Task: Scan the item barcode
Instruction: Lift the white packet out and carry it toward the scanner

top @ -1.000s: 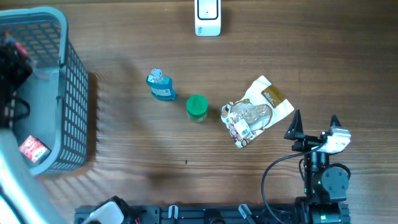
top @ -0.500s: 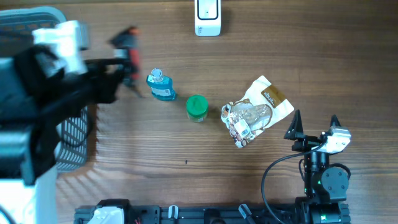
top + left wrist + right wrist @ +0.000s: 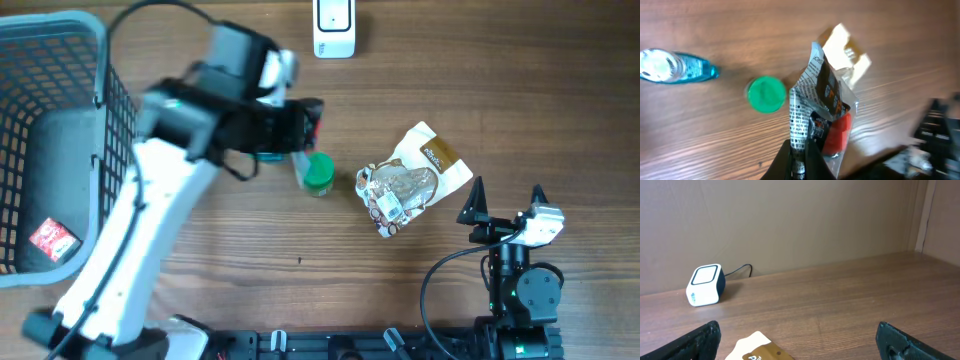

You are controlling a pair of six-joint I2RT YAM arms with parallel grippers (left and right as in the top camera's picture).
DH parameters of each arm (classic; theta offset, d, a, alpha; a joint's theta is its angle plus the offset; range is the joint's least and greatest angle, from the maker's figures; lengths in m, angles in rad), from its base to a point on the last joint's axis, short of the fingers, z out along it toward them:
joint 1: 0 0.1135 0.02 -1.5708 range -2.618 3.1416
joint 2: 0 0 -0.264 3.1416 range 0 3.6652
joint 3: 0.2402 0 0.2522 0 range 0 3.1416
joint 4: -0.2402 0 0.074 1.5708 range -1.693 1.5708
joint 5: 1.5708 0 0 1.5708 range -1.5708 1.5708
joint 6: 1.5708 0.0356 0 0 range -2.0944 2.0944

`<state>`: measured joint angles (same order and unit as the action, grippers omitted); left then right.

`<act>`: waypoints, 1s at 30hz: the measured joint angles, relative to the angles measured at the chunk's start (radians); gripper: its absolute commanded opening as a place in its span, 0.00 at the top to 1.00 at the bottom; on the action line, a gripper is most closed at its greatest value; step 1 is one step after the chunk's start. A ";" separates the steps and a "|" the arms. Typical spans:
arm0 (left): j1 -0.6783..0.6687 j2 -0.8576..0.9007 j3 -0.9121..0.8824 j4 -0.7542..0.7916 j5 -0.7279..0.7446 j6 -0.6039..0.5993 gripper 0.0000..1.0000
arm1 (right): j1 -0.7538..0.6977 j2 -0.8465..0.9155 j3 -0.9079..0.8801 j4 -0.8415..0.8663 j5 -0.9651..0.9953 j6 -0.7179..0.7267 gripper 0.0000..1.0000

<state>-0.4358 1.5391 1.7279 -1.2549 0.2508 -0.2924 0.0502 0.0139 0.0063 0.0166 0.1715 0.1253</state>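
Left pincer (image 3: 801, 159) pinches shut on a printed packet (image 3: 812, 105); right pincer (image 3: 507, 197) gapes wide, empty.

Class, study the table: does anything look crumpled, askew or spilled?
The brown pouch lies flat and slanted on the table, its lower end crumpled. The packet pinched in the left gripper is creased too. The green-lidded jar sits upright, and nothing has spilled.

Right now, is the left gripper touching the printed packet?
Touching. In the left wrist view the left gripper is closed on the printed packet, its lower edge pinched between the jaws.
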 measured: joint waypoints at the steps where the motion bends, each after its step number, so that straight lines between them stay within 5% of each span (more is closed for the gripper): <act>1: -0.059 0.028 -0.001 -0.003 -0.066 -0.019 0.96 | 0.000 0.000 0.000 0.000 0.000 0.000 0.00; 10: -0.320 0.173 -0.001 0.002 -0.381 -0.134 0.96 | 0.000 0.000 0.000 0.000 0.000 0.000 0.00; 30: -0.371 0.418 -0.001 0.170 -0.568 -0.155 0.96 | 0.000 0.000 0.000 0.000 0.000 0.000 0.00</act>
<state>-0.8070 1.9568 1.7267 -1.0847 -0.3172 -0.4477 0.0502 0.0135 0.0063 0.0166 0.1715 0.1253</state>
